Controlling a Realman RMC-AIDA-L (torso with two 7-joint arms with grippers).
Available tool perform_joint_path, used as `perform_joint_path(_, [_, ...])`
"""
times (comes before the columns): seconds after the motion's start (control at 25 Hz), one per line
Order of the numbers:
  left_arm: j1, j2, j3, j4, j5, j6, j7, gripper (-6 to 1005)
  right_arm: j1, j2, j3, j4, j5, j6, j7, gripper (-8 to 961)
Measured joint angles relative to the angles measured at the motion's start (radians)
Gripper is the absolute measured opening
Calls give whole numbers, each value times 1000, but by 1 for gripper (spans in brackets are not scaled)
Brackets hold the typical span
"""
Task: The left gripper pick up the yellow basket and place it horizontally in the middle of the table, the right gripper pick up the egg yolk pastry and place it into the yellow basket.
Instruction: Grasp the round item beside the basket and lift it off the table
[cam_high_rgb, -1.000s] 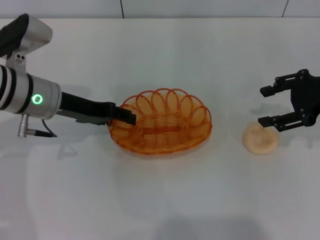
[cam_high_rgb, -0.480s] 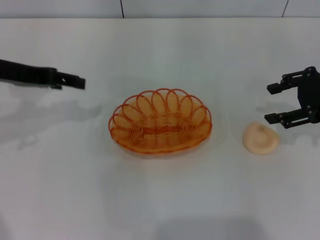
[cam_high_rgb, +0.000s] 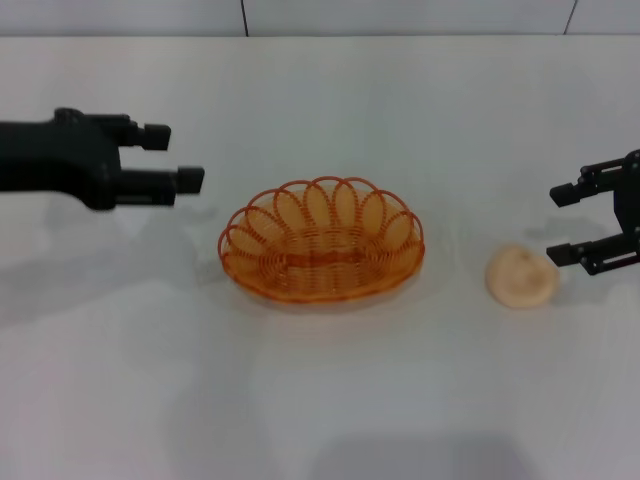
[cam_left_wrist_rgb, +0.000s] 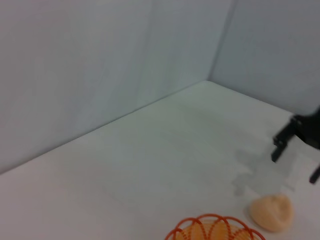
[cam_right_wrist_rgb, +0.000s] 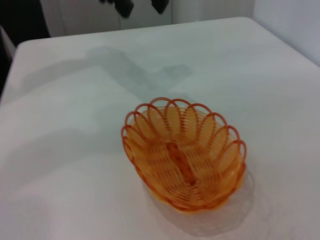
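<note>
White table (cam_high_rgb: 330, 400) fills the head view, with a pale wall behind its far edge. Basket (cam_high_rgb: 322, 252) sits upright near the table's middle, long axis running left to right, empty, nothing touching it. Left gripper (cam_high_rgb: 180, 157) hangs off the basket's left side, raised and apart from the rim, its two fingers spread with nothing between them. Pastry (cam_high_rgb: 520, 276) lies on the table well to the right of the basket. Right gripper (cam_high_rgb: 566, 223) hovers above the table, up and to the right of the pastry, fingers wide apart, empty, not closed around it. Left wrist view catches the pastry (cam_left_wrist_rgb: 272, 211), a sliver of basket rim (cam_left_wrist_rgb: 216, 228) and the right gripper (cam_left_wrist_rgb: 295, 155) beyond.
</note>
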Motion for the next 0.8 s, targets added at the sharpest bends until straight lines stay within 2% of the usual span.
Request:
perform_joint_path(0.08, [44, -23, -1, 1, -19, 12, 165, 722, -1, 0, 0, -5, 0, -20, 13, 621])
perform_joint_path(0.24, [114, -42, 18, -3, -29, 13, 348, 722, 4, 5, -9, -7, -1, -23, 55, 619])
perform_joint_path(0.36, [189, -45, 49, -15, -96, 1, 497, 722, 9, 13, -22, -13, -4, -28, 76, 617])
perform_joint_path(0.48, [231, -45, 63, -33, -130, -1, 578, 722, 5, 26, -49, -44, -24, -30, 112, 615])
perform_joint_path(0.56, [247, -45, 78, -42, -137, -2, 604, 722, 4, 36, -70, -60, -48, -28, 143, 613])
perform_joint_path(0.8, [266, -45, 123, -114, -124, -41, 651, 721, 61, 94, -90, -67, -141, 6, 194, 610])
